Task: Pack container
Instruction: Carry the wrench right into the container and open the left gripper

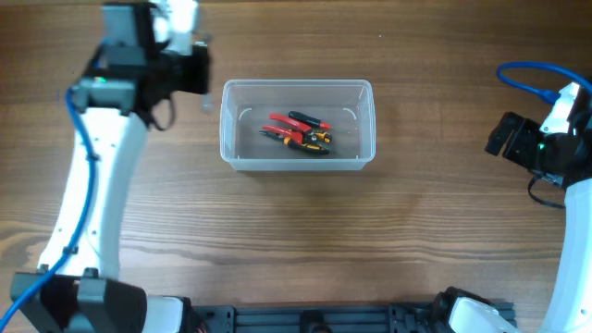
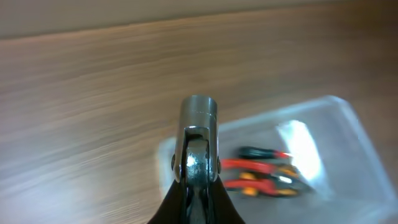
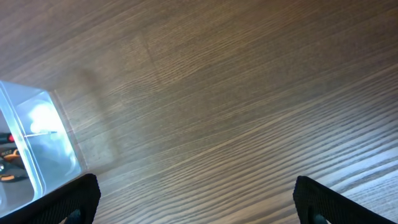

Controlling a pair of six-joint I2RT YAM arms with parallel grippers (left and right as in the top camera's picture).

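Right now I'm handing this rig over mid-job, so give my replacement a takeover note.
Left end effector: shut on a silvery metal piece, beside the clear plastic rectangular container's far left corner.
Right end effector: open, empty, well to the container's right.
Done: red- and orange-handled hand tools lie inside the container.
Left: probably drop the metal piece in; what it is, I cannot tell.

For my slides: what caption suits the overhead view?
Clear container with red and yellow hand tools mid-table; left pincer beside it grips a metal tool, right pincer open at the edge.
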